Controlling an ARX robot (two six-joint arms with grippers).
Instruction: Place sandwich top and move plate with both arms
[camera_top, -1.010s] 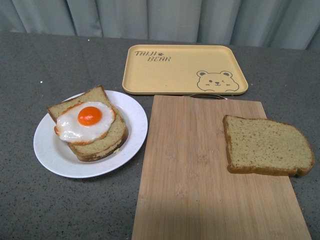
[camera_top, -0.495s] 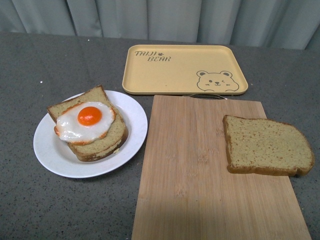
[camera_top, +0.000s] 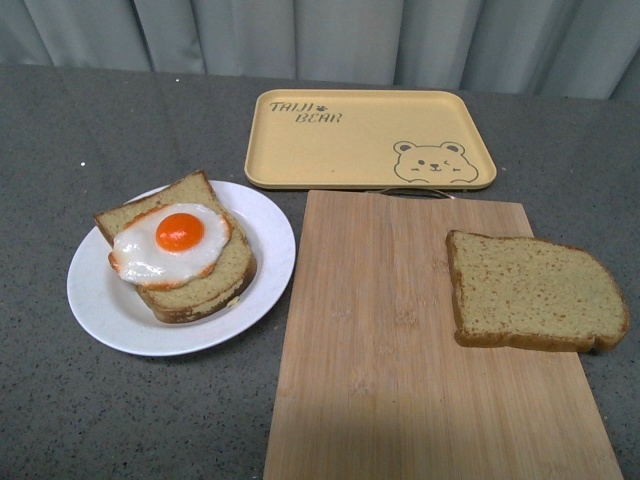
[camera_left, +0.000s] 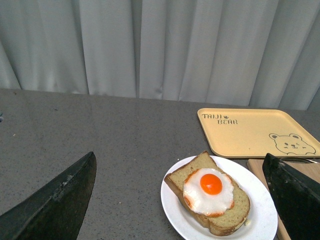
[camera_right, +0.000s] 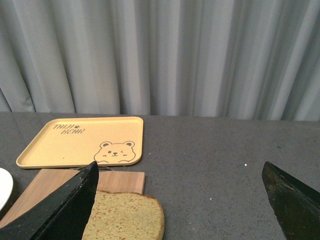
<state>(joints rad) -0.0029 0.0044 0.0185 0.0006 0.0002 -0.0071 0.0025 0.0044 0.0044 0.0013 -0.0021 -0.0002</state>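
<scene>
Sandwich top (camera_top: 535, 292) x1, plate (camera_top: 110, 315) x1, tray (camera_top: 370, 140) x1.

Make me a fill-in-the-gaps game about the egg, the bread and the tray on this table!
The egg on the white plate has a yolk coloured ____.
The yellow tray shows the face of a ____.
Only ____ bread slice lies on the wooden board.
Missing words: orange; bear; one.
</scene>
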